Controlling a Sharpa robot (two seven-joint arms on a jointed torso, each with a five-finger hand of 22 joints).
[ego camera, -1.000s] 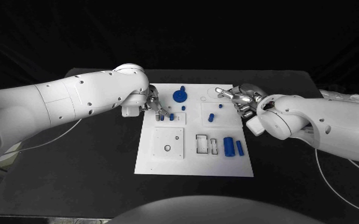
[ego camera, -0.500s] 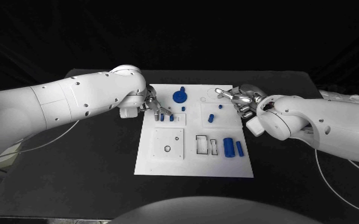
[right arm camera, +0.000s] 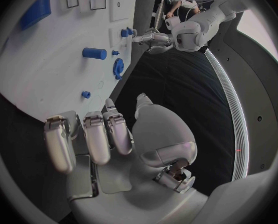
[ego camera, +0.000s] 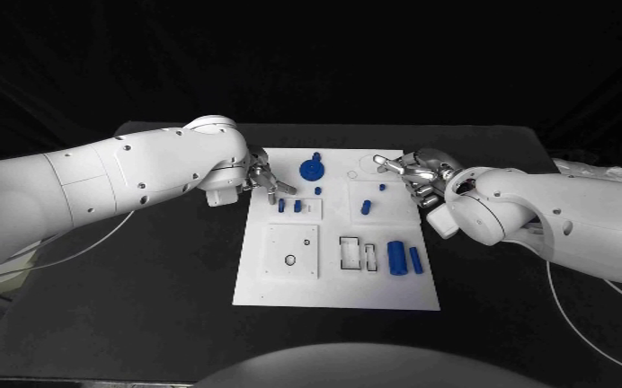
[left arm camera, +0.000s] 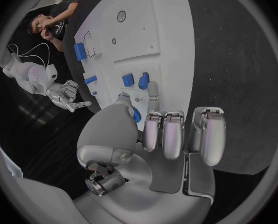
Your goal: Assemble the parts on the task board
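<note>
The white task board (ego camera: 334,276) lies mid-table. My left hand (ego camera: 264,180) hovers at the board's left edge, fingers apart and holding nothing. One fingertip (left arm camera: 153,88) reaches close to two small blue parts (ego camera: 289,205) standing side by side. A blue gear (ego camera: 311,168) stands further back, partly hidden by the thumb in the left wrist view. My right hand (ego camera: 416,173) hangs over the board's far right corner, also holding nothing. Near it are a small blue peg (right arm camera: 86,94) and a blue cylinder (right arm camera: 94,53). Two blue blocks (ego camera: 404,257) lie at the board's near right.
Rectangular slots (ego camera: 358,251) are cut in the board beside the blue blocks. A raised square plate (ego camera: 292,247) with small holes sits at the near left. Black table (ego camera: 155,271) surrounds the board on all sides.
My left hand has drawn back slightly from the two small blue parts, toward the board's far left. The right hand and the parts have stayed put.
</note>
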